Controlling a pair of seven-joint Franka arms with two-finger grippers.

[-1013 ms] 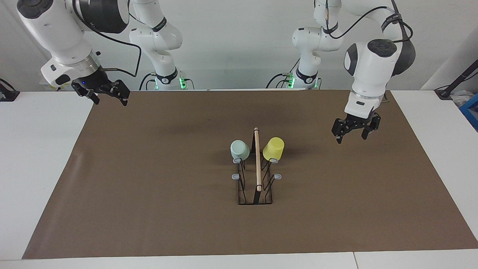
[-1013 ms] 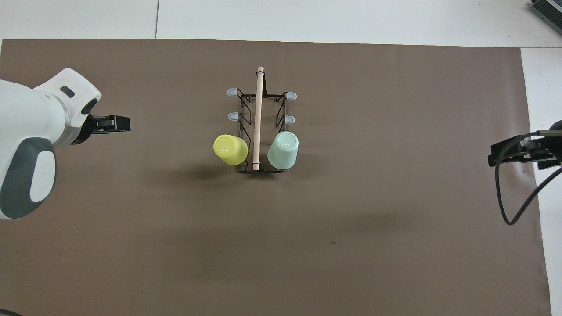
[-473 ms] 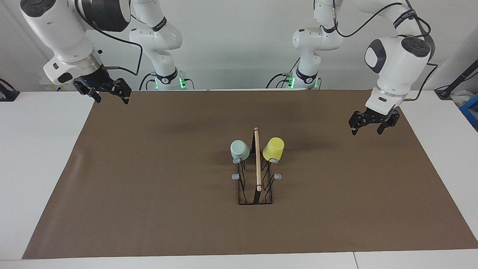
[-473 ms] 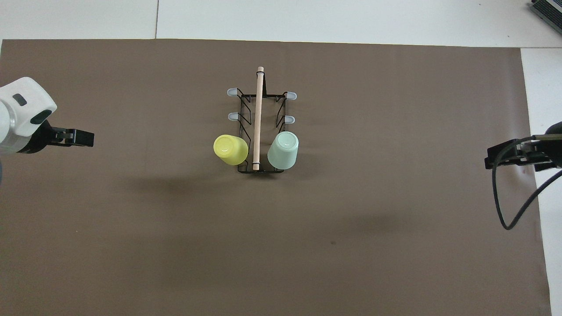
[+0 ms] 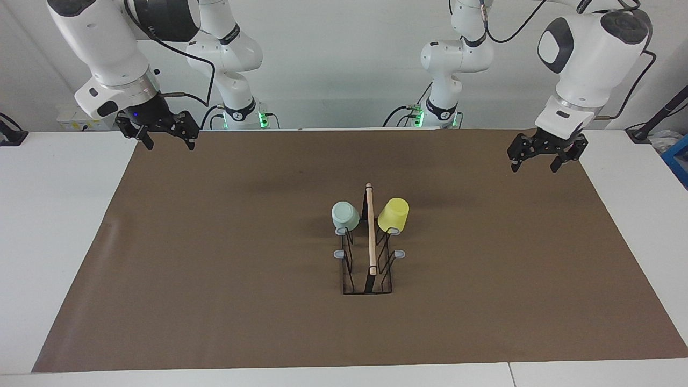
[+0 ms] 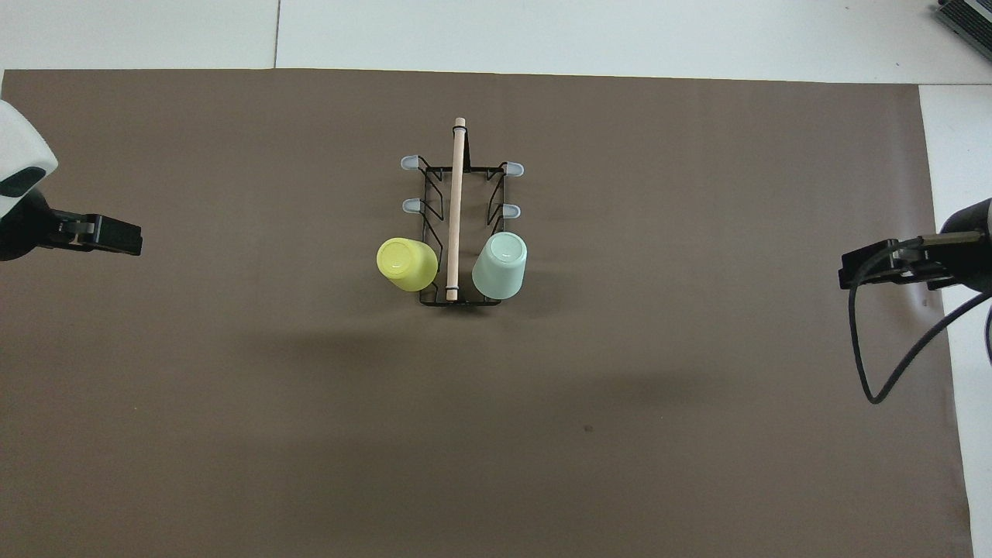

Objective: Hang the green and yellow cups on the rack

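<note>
The rack [image 5: 371,236] stands in the middle of the brown mat, and it also shows in the overhead view [image 6: 456,194]. The green cup [image 5: 345,215] hangs upside down on the prong nearest the robots, on the side toward the right arm's end [image 6: 501,266]. The yellow cup [image 5: 393,214] hangs the same way on the side toward the left arm's end [image 6: 406,264]. My left gripper [image 5: 534,163] is open and empty, raised over the mat's edge [image 6: 116,236]. My right gripper [image 5: 169,142] is open and empty, raised over the mat's other end [image 6: 862,271].
The brown mat [image 5: 215,258] covers most of the white table [image 5: 54,226]. Several grey-tipped prongs [image 5: 400,253] on the rack are bare. A black cable [image 6: 876,364] loops from the right arm.
My left gripper has risen and drawn away from the rack toward its own end of the table. My right gripper has shifted slightly inward. Cups and rack have not moved.
</note>
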